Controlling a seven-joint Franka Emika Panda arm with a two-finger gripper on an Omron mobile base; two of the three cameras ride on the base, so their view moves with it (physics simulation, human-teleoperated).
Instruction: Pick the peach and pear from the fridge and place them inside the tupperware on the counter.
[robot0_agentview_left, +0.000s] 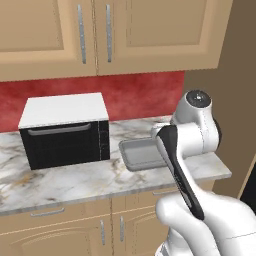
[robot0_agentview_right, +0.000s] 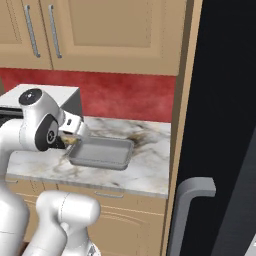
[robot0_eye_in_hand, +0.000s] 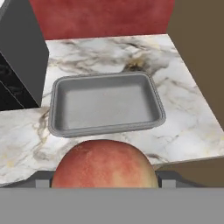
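With the tall black fridge (robot0_agentview_right: 225, 125) filling the right of the right base frame, its grey bar handle (robot0_agentview_right: 192, 210) low, door apparently shut, the pear is hidden from me. White-grey marble counter (robot0_agentview_left: 75, 180) runs across mid-frame, with the white-topped black microwave (robot0_agentview_left: 65, 130) at left. Low pale grey tupperware (robot0_eye_in_hand: 105, 103) sits centre of hand frame, nothing in it. My gripper (robot0_eye_in_hand: 105, 183) is pinching the round red-orange peach (robot0_eye_in_hand: 105, 164), bottom centre, short of the rim. Risk: release too early and peach lands on marble, rolls off the near edge. Finger tips mostly blocked by fruit, so grip depth unclear.
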